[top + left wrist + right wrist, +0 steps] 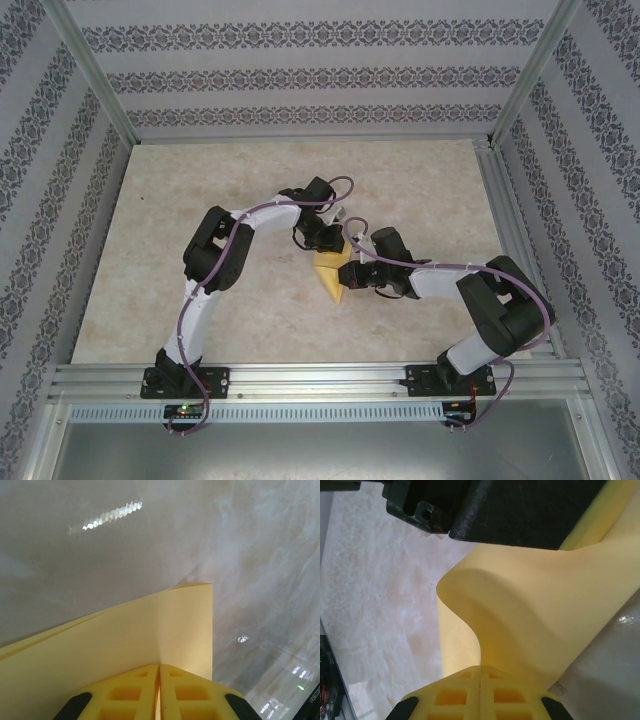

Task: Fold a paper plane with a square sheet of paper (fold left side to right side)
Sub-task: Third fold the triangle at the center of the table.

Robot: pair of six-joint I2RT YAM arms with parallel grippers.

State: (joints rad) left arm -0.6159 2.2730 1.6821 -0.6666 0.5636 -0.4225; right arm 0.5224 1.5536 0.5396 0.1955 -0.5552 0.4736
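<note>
sheet of paper (328, 272) over the worktop's (200, 200) middle, slightly toward the near edge | left gripper (322, 243) at the sheet's far end — fingertips on top of the sheet | right gripper (350, 278) at the sheet's right side — sheet between its fingers, nearer than the left gripper | left arm base (185, 380) and right arm base (450, 378) at the near edge, either side of the sheet

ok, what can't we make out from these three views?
- Left wrist: the sheet runs off the left edge; part of it is hidden under the left gripper.
- Right wrist: the sheet's top is behind a black housing; the clamped part is inside the shut right gripper.
- Top external: both grippers cover most of the sheet; fold count and edge alignment too small to tell.
</note>
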